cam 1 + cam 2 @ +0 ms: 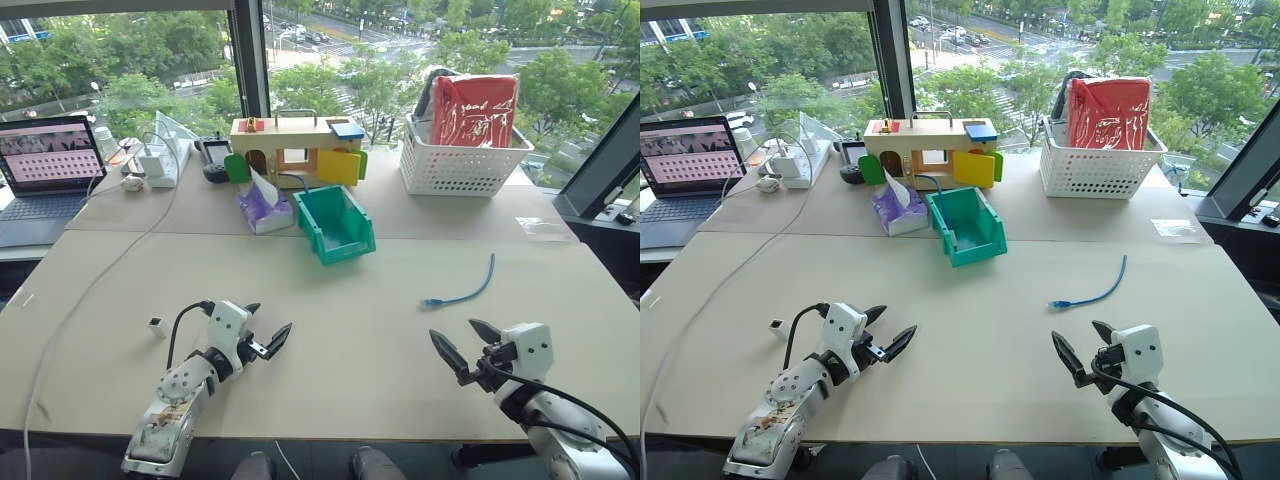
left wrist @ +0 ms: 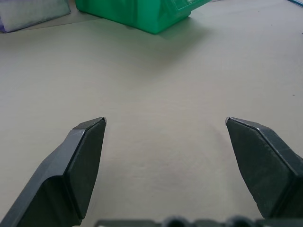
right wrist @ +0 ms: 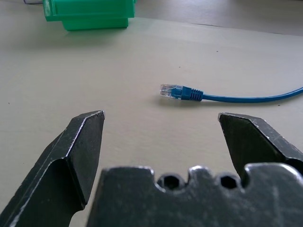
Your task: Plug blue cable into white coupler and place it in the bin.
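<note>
Blue cable (image 1: pixel 463 292) lies diagonal, near plug toward right gripper (image 1: pixel 459 346); both grippers' fingers wide, empty.

Soft daylight from the windows (image 1: pixel 130 70) evenly lights the table (image 1: pixel 330 300); shadows stay faint, and close wrist views blur at the fingers' edges.
</note>
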`<control>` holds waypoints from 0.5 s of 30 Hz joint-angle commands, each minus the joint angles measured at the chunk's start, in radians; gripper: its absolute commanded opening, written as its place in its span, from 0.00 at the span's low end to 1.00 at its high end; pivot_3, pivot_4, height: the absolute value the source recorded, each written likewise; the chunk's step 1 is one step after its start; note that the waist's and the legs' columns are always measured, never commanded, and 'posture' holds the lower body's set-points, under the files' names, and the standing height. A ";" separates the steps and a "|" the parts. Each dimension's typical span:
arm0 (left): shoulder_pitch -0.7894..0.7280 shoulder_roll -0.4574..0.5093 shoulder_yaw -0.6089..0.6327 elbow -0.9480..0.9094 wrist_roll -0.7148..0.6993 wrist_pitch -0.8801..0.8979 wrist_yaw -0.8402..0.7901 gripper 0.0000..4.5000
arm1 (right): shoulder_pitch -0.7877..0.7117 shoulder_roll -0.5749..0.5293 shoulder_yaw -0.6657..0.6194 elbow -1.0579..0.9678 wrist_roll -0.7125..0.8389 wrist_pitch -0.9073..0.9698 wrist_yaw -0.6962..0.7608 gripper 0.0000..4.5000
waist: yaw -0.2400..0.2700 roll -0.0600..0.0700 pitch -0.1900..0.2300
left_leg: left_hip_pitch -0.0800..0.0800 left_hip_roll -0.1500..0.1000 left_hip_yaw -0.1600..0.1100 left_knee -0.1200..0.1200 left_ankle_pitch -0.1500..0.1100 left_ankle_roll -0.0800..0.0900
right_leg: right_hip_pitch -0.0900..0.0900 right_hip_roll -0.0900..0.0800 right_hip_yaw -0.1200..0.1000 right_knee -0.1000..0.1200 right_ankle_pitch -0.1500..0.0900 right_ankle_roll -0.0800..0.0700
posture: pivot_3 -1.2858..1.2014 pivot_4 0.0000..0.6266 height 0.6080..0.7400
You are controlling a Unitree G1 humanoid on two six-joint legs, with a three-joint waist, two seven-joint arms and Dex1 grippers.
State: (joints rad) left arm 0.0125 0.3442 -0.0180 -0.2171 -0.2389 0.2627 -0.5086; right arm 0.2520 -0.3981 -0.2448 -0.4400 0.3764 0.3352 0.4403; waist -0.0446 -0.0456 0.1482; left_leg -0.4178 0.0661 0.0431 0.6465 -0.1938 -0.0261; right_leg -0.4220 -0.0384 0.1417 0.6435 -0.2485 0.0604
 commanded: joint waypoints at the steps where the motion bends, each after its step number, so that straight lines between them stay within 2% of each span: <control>1: -0.009 0.004 -0.004 -0.011 -0.021 -0.022 -0.036 0.97 | -0.012 -0.004 -0.005 -0.029 -0.001 -0.014 -0.003 0.99 | 0.000 0.000 0.000 | 0.000 0.000 0.000 0.000 0.000 0.000 | 0.000 0.000 0.000 0.000 0.000 0.000 | 0.52 0.24 0.94; 8: -0.066 0.009 0.037 -0.090 -0.223 0.171 -0.109 0.97 | -0.049 -0.061 -0.020 -0.043 0.048 0.028 0.052 0.99 | 0.000 0.000 0.000 | 0.000 0.000 0.000 0.000 0.000 0.000 | 0.000 0.000 0.000 0.000 0.000 0.000 | 0.52 0.24 0.94; 12: -0.146 0.093 0.041 -0.127 -0.286 0.242 -0.201 0.97 | -0.143 -0.139 -0.006 -0.016 0.077 0.061 0.123 0.99 | -0.003 0.000 0.000 | 0.000 0.000 0.000 0.000 0.000 0.000 | 0.000 0.000 0.000 0.000 -0.001 0.000 | 0.52 0.24 0.94; 15: -0.190 0.176 0.049 -0.137 -0.349 0.301 -0.291 0.97 | -0.204 -0.209 0.045 0.025 0.033 0.038 0.196 0.99 | -0.005 0.000 0.000 | 0.001 0.000 0.000 0.000 0.000 0.000 | 0.000 0.000 0.000 0.001 -0.001 0.000 | 0.52 0.24 0.94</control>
State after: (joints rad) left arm -0.1579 0.4868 0.0079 -0.3093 -0.5213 0.5204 -0.7354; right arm 0.0682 -0.5736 -0.2273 -0.4236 0.4313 0.3962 0.5799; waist -0.0496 -0.0456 0.1484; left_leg -0.4160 0.0656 0.0428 0.6465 -0.1937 -0.0261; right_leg -0.4209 -0.0382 0.1417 0.6441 -0.2492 0.0606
